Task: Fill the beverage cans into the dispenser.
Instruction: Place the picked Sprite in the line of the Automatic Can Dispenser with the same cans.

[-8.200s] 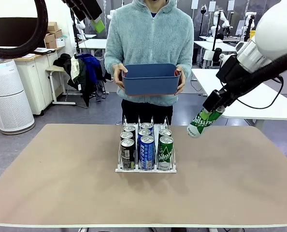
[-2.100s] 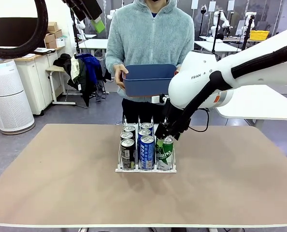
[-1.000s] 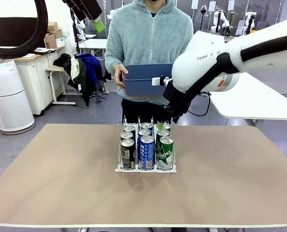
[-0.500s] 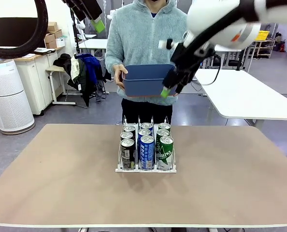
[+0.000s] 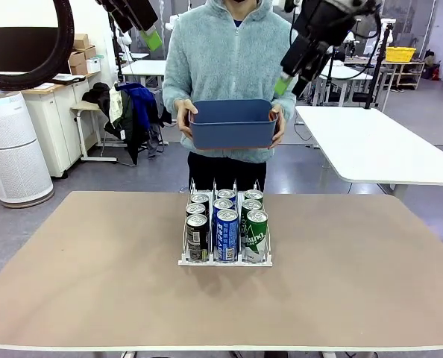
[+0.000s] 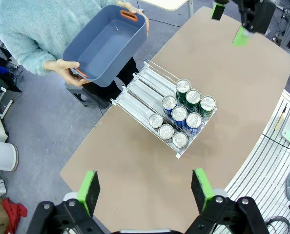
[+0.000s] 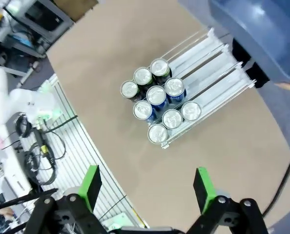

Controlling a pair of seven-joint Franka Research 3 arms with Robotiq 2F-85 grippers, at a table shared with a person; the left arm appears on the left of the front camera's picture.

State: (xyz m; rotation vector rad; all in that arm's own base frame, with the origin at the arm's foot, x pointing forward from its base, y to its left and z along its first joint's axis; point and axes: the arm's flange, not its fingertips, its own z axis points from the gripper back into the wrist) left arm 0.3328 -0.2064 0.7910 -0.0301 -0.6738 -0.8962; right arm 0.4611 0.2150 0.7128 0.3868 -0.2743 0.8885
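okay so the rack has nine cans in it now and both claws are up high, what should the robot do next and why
Probably nothing more than holding both arms up and clear. The dispenser shows three beverage cans in each lane, the blue bin the person holds looks empty, and no loose can lies on the table. The right claw and left claw are both open and hold nothing.

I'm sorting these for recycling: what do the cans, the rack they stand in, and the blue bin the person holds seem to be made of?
The beverage cans look like metal, likely aluminium: shiny silver tops, glossy printed sides. The dispenser seems white and clear plastic with thin upright dividers; the material is not certain. The blue bin looks like matte moulded plastic, with smooth rounded walls.
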